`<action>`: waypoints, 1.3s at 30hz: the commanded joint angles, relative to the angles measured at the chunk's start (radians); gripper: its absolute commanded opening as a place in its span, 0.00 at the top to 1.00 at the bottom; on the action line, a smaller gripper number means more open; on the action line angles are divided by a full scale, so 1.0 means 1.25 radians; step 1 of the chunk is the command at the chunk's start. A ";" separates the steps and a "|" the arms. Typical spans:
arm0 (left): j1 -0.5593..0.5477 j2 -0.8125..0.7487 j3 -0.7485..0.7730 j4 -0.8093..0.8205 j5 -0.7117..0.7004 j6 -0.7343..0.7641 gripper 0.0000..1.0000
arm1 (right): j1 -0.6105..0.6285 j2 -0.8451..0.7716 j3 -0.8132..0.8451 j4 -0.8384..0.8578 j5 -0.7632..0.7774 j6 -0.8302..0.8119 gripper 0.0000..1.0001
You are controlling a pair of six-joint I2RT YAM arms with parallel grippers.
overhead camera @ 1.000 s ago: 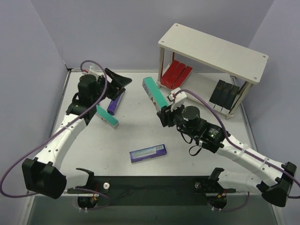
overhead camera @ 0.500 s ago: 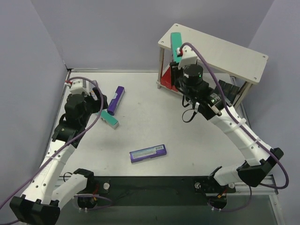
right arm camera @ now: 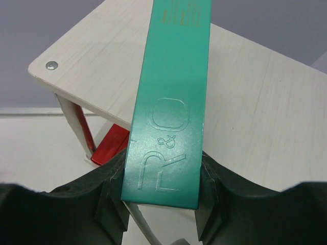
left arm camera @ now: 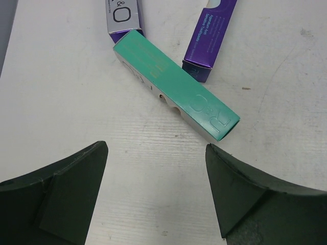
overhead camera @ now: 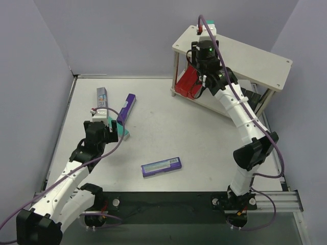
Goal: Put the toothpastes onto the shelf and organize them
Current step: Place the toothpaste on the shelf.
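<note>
The teal toothpaste carton is clenched between the fingers of the right pincer, which press on its two long sides near one end. Its long axis runs straight out from the pincer. The embossed "R&O" face is turned to the wrist camera and the free end points out across the top board of the shelf, above that board's left corner. Whether the carton touches the board cannot be told. Under that corner, red cartons stand on the shelf's lower tier. Well left of the shelf, the left pincer hangs released, its fingers spread wide above the white surface. Just ahead of it a second teal carton lies flat, its long axis on a diagonal. A purple carton and a silver-faced carton lie at its far end. Nearer the arm bases than the shelf, a purple-and-silver carton lies alone, roughly crosswise.
</note>
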 commanded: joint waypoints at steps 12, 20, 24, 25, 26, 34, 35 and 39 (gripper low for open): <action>-0.037 -0.033 -0.050 0.151 -0.058 0.065 0.12 | -0.028 0.151 0.199 0.004 0.027 0.089 0.48; -0.047 -0.036 -0.053 0.155 -0.061 0.066 0.12 | -0.028 0.097 0.166 -0.001 -0.083 0.130 0.34; -0.053 -0.034 -0.054 0.157 -0.059 0.068 0.12 | -0.037 0.048 0.105 0.001 -0.148 0.131 0.34; -0.055 -0.036 -0.054 0.157 -0.059 0.069 0.12 | -0.048 0.038 0.093 0.004 -0.194 0.131 0.34; -0.055 -0.037 -0.054 0.157 -0.058 0.070 0.12 | -0.054 0.021 0.082 0.005 -0.219 0.136 0.34; -0.062 -0.040 -0.055 0.159 -0.053 0.071 0.12 | -0.115 -0.011 0.037 0.006 -0.359 0.118 0.38; -0.064 -0.040 -0.055 0.158 -0.054 0.071 0.12 | -0.123 -0.010 0.037 0.006 -0.383 0.110 0.38; -0.066 -0.045 -0.057 0.158 -0.054 0.074 0.12 | -0.135 -0.004 0.035 0.005 -0.453 0.065 0.39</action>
